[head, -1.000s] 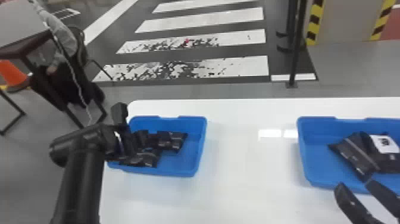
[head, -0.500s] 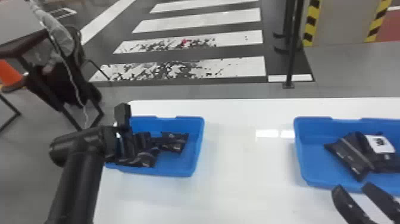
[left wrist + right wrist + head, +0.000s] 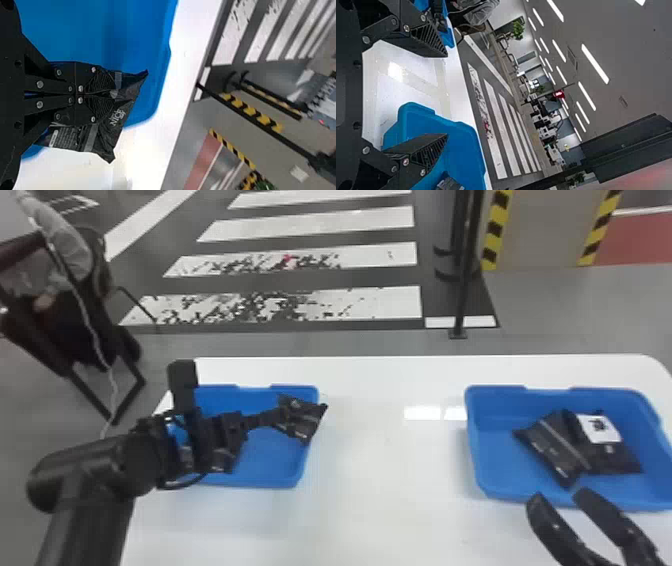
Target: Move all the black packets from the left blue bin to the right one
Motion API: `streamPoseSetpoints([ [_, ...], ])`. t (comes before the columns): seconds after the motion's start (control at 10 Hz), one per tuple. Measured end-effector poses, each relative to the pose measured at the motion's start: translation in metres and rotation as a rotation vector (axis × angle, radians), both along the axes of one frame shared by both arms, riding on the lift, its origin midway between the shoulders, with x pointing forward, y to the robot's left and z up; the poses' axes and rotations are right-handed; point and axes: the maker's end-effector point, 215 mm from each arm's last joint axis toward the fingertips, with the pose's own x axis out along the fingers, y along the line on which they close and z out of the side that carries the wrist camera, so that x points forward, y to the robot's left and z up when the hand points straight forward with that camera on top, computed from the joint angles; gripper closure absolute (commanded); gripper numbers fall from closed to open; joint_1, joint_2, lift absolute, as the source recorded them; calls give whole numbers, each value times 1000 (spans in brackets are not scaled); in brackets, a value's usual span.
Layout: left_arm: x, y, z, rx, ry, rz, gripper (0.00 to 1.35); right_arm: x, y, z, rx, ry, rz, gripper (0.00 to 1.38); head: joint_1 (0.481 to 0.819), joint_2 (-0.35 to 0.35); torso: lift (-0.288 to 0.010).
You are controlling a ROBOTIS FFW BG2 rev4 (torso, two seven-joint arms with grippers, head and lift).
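1 black packet point(image 3: 105, 138) is pinched between the left fingers point(image 3: 260, 420); the right fingers point(image 3: 547, 520) stand apart.

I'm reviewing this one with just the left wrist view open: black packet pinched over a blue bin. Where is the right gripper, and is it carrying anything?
Observer: The head view puts the right gripper by the near side of the right bin, fingers apart with nothing between them.
Operator: Has anything reached that bin?
Observer: Yes, at least two black packets lie in it, overlapping, and one bears a white label.
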Motion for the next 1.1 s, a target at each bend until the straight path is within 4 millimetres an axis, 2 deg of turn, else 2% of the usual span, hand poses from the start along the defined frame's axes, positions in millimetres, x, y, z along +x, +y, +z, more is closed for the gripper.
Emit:
streamPoseSetpoints([
  [0.2,-17,-49,45,-60,-124,-79,1204,0,5,3,7,5,21,338,695,105,-121],
  [0.3,-28,-74,56,-89,-152,-120,1204,1,12,6,17,7,41,340,695,77,-121],
  [0.6,-63,-177,75,-248,-158,-305,1204,15,42,13,89,26,118,338,695,-11,-121],
  [0.7,-70,-203,83,-274,-160,-362,1204,20,56,15,119,33,150,340,695,-38,-121],
  [0.9,-78,-233,89,-294,-155,-423,1204,28,79,22,164,32,199,338,695,-52,-121],
  [1.1,-88,-252,87,-311,-137,-463,1204,31,90,24,184,40,224,340,695,-63,-121],
])
